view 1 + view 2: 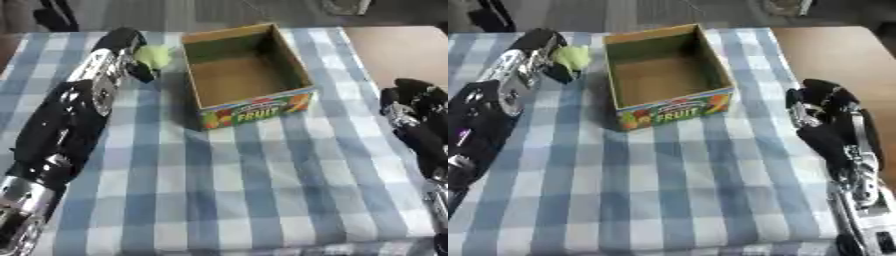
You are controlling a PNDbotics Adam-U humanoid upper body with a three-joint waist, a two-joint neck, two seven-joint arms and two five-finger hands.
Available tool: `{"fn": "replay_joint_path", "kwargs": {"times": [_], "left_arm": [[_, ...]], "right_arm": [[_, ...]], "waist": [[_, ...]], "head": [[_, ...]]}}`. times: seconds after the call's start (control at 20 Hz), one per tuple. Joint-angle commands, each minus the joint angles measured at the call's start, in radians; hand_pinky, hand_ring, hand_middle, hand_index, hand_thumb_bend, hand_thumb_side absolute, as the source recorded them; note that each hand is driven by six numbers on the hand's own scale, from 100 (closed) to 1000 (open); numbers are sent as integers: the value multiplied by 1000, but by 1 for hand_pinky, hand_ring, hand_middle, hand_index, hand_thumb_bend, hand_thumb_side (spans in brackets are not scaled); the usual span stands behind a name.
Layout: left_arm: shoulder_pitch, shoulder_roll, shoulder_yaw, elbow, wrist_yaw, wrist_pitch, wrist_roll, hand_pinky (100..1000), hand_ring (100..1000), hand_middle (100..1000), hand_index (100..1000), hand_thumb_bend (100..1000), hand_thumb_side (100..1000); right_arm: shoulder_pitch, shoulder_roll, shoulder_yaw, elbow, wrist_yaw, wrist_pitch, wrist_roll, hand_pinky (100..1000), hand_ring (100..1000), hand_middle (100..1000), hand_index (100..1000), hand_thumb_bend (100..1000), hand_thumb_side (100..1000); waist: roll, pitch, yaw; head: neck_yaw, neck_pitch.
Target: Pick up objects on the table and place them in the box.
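**Left hand holds a pale green object beside the fruit box**

At the far left of the table, the left hand (131,47) has its black fingers curled round a pale green object (155,56), rounded and soft-edged; what it is cannot be made out. Hand and object sit just beside the left wall of the box (295,65), near its far corner, not over the opening. The left arm (66,120), glossy black shell with silver joints, runs from the lower left corner up to the hand and covers a long strip of the cloth.

Box: open-topped cardboard, rectangular, green inner walls and a brown floor, with a coloured front panel printed "FRUIT" with fruit pictures. It stands slightly askew on the table. The brown floor inside shows bare; the near wall hides the strip of floor behind it.

Tablecloth (262,190): blue and white check, flat, smooth. A wide open stretch lies between the box front and the near table edge, and between the two arms. To the right of the cloth, a bare tan surface (833,50) shows.

Right hand (820,107): black, at the right edge of the cloth, well apart from the box, fingers bent inward with nothing seen in them. Its forearm, black and silver, is cut off by the lower right corner; in the left eye view the hand is partly cut by the frame edge.
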Motion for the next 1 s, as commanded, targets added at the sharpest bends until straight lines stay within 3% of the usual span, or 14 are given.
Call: {"fn": "replay_joint_path", "kwargs": {"times": [0.05,0.45,1.0], "left_arm": [[-30,28,-24,-108,26,-19,-18,446,361,390,549,103,187],[-50,-35,-103,-212,62,-64,-70,451,358,387,545,100,187],[-35,-183,-125,-59,-12,-78,-7,487,415,437,599,125,179]], "right_arm": [[-10,-14,-5,-14,-8,-2,0,622,698,614,727,283,268],[-12,-13,1,-13,-11,0,6,622,697,614,728,278,268],[-19,-7,13,-12,-14,0,19,623,697,613,728,275,269]], "waist": [[1,-19,-1],[0,-23,-12],[3,-17,-45]], "head": [[-1,6],[10,6],[32,6]]}}
